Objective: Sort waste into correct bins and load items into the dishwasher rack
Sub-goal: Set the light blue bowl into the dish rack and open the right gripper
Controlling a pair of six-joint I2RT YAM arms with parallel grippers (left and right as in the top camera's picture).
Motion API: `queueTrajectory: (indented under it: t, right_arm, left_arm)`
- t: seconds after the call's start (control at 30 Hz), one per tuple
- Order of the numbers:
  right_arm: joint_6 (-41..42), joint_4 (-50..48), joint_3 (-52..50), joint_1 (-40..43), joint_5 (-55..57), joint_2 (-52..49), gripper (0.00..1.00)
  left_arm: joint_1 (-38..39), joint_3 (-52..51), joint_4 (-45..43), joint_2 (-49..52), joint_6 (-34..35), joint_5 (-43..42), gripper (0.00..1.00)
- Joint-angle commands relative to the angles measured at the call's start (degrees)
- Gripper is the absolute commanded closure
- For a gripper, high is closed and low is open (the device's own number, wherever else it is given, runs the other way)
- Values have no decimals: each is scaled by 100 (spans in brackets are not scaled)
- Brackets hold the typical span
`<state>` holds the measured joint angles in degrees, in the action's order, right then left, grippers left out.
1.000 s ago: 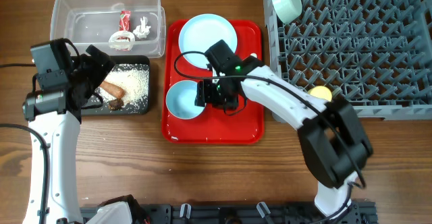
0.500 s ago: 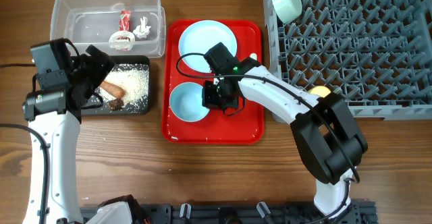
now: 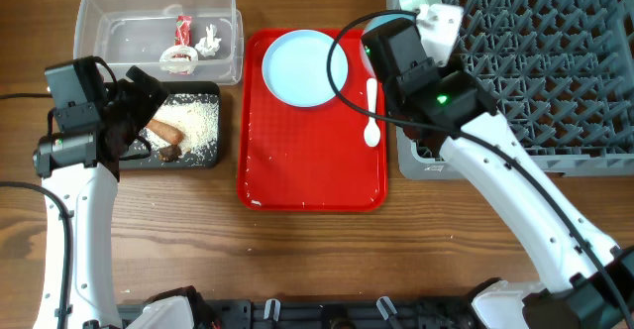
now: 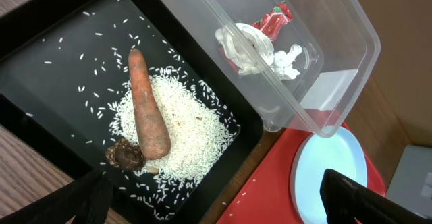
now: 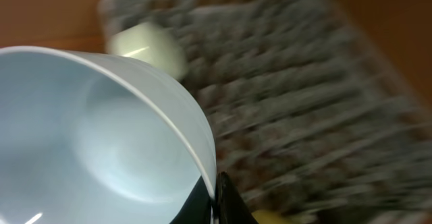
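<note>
Lifted off the tray (image 3: 307, 170) since the earlier frame and carried upper right to the left edge of the rack (image 3: 535, 91): the bowl (image 5: 88, 129), rim pinched in the right gripper (image 5: 214, 196) jaws. Loading step in hand. Next, probably: tilting the bowl between tines near the cup (image 5: 145, 45), then letting go. Left gripper (image 4: 216, 190) jaws wide apart, empty, above the black bin (image 4: 40, 69).

This is a lab bench staged as a kitchen. A grey dish rack (image 3: 555, 71) stands directly on a wooden table (image 3: 297, 260) at 2 o'clock, with a red tray (image 3: 307, 170) at centre and a clear bin (image 3: 94, 12) of scraps at 10 o'clock. White, cabled arms (image 3: 74, 220) rise from 7 and 5 o'clock.
</note>
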<state>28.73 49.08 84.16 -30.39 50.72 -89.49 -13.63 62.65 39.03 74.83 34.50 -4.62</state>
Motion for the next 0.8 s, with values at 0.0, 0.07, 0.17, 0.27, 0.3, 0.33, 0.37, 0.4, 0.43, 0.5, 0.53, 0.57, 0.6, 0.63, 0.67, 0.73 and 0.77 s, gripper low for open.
queueTrajectory:
  t: [0.0,0.07,0.17,0.27,0.3,0.33,0.37,0.4,0.43,0.5,0.53,0.57,0.6,0.63,0.67,0.73,0.77]
  right_arm:
    - [-1257,-299,22,310,2485,-350,96]
    - [-2511,-885,20,490,2581,-638,96]
    - [-4301,-1858,20,723,2583,-1108,96]
    - [-6002,-2940,22,813,2581,-1650,95]
    - [-6640,-3246,20,813,2581,-1904,96]
    - [-6964,-3438,22,813,2579,-2090,96]
    - [-7108,-3536,20,815,2579,-2221,95]
    - [-7171,-3560,20,831,2573,-2304,96]
    - [-7226,-3591,20,850,2557,-2396,96]
    - [-7224,-3641,20,857,2553,-2608,96]
    - [-7224,-3639,20,874,2555,-2686,96]
    - [-7226,-3637,20,890,2553,-2739,96]
    - [-7226,-3641,20,887,2535,-2802,96]
    - [-7226,-3639,20,887,2535,-2811,96]
    - [-7224,-3639,20,887,2535,-2830,96]
    - [-7224,-3639,20,846,2538,-2828,96]
    - [-7230,-3615,20,796,2559,-2828,96]
  left_arm:
    - [0,-2,-17,-4,-129,-48,0]
    - [0,-2,-17,-4,-129,-48,0]
    - [0,-2,-17,-4,-129,-48,0]
    - [0,-2,-17,-4,-129,-48,0]
    - [0,-2,-17,-4,-129,-48,0]
    - [0,-2,-17,-4,-129,-48,0]
    - [0,-2,-17,-4,-129,-48,0]
    - [0,-2,-17,-4,-129,-48,0]
    - [0,-2,-17,-4,-129,-48,0]
    - [0,-2,-17,-4,-129,-48,0]
    - [0,-2,-17,-4,-129,-48,0]
    - [0,-2,-17,-4,-129,-48,0]
    - [0,-2,-17,-4,-129,-48,0]
    - [0,-2,-17,-4,-129,-48,0]
    - [0,-2,-17,-4,-131,-48,0]
    - [0,-2,-17,-4,-129,-48,0]
    - [0,-2,-17,-4,-129,-48,0]
